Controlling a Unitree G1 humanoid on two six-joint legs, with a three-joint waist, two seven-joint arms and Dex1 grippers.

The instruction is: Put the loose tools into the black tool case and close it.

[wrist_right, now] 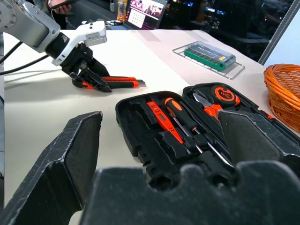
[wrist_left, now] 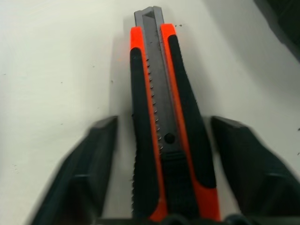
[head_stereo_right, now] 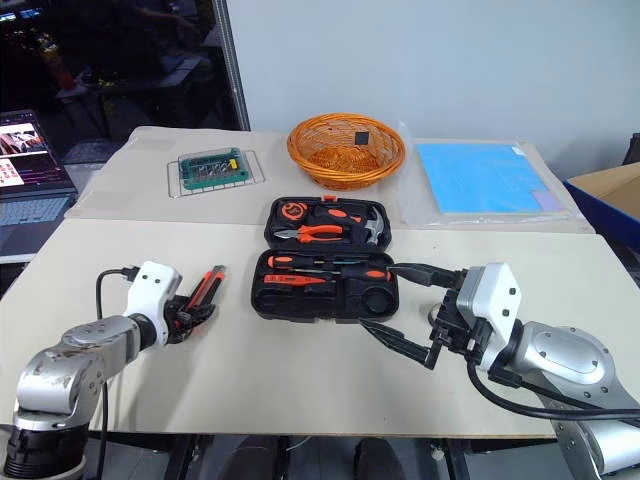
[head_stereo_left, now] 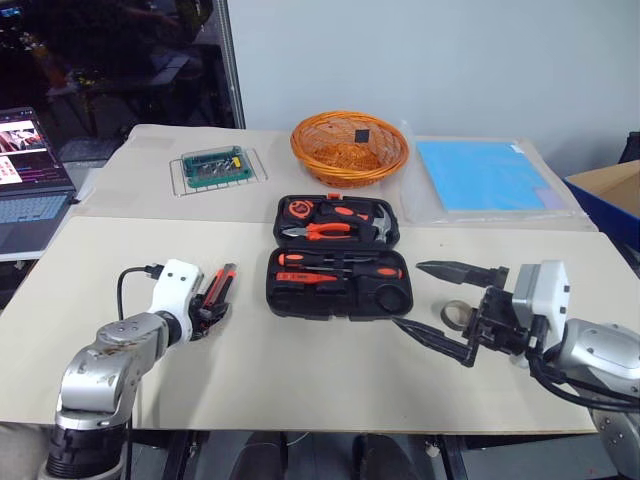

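The black tool case (head_stereo_left: 275, 298) lies open at the table's middle. Two orange-and-black screwdrivers (head_stereo_left: 345, 264) and a small orange tester (head_stereo_left: 303, 278) sit in its near half. To its left the orange-black utility knife (head_stereo_left: 223, 284) lies flat on the table. My left gripper (head_stereo_left: 209, 312) is open and straddles the knife's handle end (wrist_left: 164, 140), with a gap at each finger. My right gripper (head_stereo_left: 406, 294) hovers wide open by the case's right end. The grey tape roll (head_stereo_left: 455, 313) lies on the table behind its fingers, partly hidden.
Pliers, a hammer and a tape measure fill the case's far half (head_stereo_left: 338, 220). Behind it stand an orange wire basket (head_stereo_left: 349, 147), a green bit box on a wire rack (head_stereo_left: 217, 167) and a blue sheet (head_stereo_left: 480, 175). A laptop (head_stereo_left: 30, 175) is at the left edge.
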